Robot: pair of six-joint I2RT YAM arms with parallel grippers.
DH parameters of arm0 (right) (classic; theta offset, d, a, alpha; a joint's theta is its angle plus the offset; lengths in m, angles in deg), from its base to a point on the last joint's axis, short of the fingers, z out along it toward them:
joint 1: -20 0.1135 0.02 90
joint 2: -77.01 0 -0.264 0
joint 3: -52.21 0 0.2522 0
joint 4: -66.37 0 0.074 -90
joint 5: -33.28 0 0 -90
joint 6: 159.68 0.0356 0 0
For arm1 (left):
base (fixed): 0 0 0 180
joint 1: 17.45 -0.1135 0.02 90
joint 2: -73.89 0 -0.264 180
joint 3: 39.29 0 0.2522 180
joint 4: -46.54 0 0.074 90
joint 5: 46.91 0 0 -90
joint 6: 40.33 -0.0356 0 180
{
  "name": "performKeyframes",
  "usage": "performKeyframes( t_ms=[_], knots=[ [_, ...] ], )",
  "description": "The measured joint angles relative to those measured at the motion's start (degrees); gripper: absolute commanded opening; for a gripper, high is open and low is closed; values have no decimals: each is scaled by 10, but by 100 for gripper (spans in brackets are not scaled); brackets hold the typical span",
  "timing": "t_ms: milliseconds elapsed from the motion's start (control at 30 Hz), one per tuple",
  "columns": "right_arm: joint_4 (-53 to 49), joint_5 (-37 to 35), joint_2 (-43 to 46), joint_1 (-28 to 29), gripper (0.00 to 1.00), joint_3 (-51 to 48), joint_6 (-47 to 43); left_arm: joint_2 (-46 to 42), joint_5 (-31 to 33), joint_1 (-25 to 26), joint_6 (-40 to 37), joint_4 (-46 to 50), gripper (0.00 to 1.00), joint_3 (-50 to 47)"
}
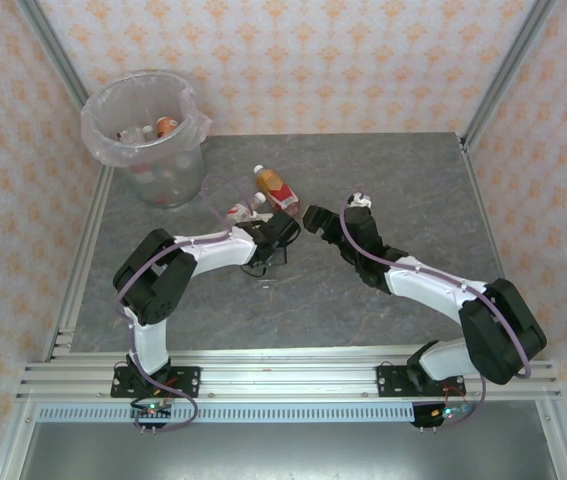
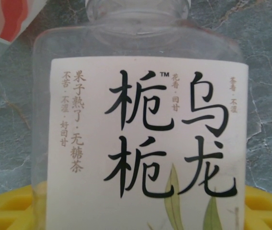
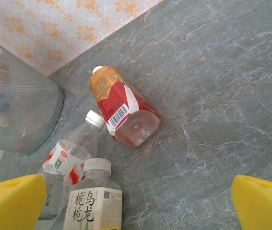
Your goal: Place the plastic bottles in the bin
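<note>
Left gripper (image 1: 275,238) is down mid-surface, its yellow pads (image 2: 6,211) either side of a white-labelled bottle (image 2: 145,143). Squeezing or just flanking it, I cannot tell. Right gripper (image 3: 138,203) gapes wide and empty just to the right. A red-labelled bottle (image 3: 124,108) and a clear bottle (image 3: 66,153) lie just beyond. The bin (image 1: 178,175) stands far left, with bottles in it.

Left arm (image 1: 213,250): clad in white shells, black joints.
Right arm (image 1: 428,285): coloured likewise.
Cables (image 1: 125,283): sheathed purple.
Finger pads (image 3: 260,203): yellow.
</note>
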Motion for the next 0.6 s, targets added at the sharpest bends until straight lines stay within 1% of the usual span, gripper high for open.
performKeyframes(
  t_ms=[200, 400, 500, 567, 600],
  knots=[
    [-1, -1, 0, 0, 99, 0, -1, -17, -3, 0, -14, -3, 41, -3],
    [-7, -3, 0, 0, 99, 0, -1, -84, -20, 0, -26, -35, 24, -29],
    [-9, -3, 0, 0, 99, 0, -1, -112, -28, 0, -32, -54, 13, -43],
    [-9, -3, 0, 0, 99, 0, -3, -130, -37, 0, -36, -66, 1, -54],
    [-10, -3, 0, 0, 99, 0, -3, -137, -38, 0, -38, -68, 0, -58]
  ],
)
